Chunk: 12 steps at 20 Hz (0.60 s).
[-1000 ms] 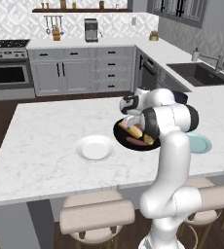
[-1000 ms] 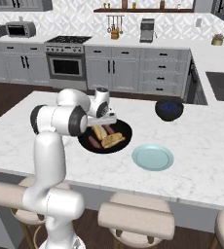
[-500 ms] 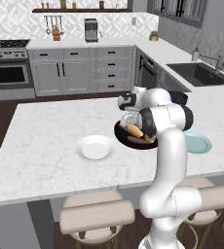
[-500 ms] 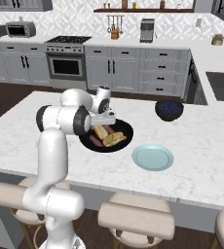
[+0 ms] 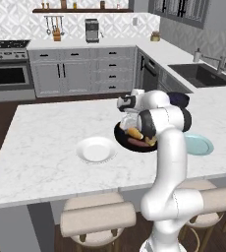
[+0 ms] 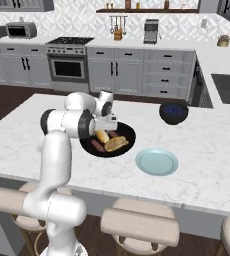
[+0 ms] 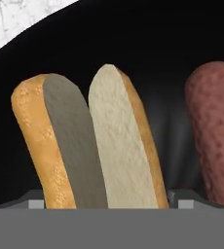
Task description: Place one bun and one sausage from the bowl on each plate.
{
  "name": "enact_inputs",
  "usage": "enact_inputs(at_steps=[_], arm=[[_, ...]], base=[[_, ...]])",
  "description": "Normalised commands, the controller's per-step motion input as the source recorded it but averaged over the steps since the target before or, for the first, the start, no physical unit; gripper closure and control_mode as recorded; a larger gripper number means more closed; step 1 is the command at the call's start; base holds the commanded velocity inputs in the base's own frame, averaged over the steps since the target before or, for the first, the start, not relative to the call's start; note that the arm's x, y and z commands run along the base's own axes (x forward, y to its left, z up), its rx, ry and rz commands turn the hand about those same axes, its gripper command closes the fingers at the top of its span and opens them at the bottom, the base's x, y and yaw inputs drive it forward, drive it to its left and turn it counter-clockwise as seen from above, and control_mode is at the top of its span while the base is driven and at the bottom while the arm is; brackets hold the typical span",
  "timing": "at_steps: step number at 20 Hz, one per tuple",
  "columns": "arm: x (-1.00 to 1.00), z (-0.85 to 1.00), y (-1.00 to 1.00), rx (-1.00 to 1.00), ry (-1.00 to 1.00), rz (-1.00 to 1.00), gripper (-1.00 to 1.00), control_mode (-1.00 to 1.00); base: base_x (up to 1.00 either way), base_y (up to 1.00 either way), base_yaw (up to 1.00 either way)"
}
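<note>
Close in the hand view: split bun (image 7: 89, 146) between the end effector (image 7: 105, 203) fingertips, jaws apart, sausage (image 7: 216, 131) just beside. From the base views: bowl (image 6: 121, 149) on worktop (image 5: 41, 142), between white plate (image 5: 96, 149) and blue-green plate (image 6: 157, 162); arm bent down over bowl.

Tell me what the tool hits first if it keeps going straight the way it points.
Most likely the split golden-brown bun, which lies straight ahead between the fingertips of the tool, in the glossy black round bowl. Depth is unclear.
</note>
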Motion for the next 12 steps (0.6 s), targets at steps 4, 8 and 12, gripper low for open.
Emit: enact_inputs(at_steps=[4,8,12], arm=[[-0.34,0.54,0.2,0.0,-0.26,0.01,1.0,-1.0],[-0.68,0.78,0.94,-0.01,-0.28,0.04,1.0,-1.0],[-1.0,0.25,1.0,-0.05,-0.35,0.06,1.0,-1.0]], base=[[0.0,0.0,0.0],[0.0,0.0,0.0],[0.0,0.0,0.0]])
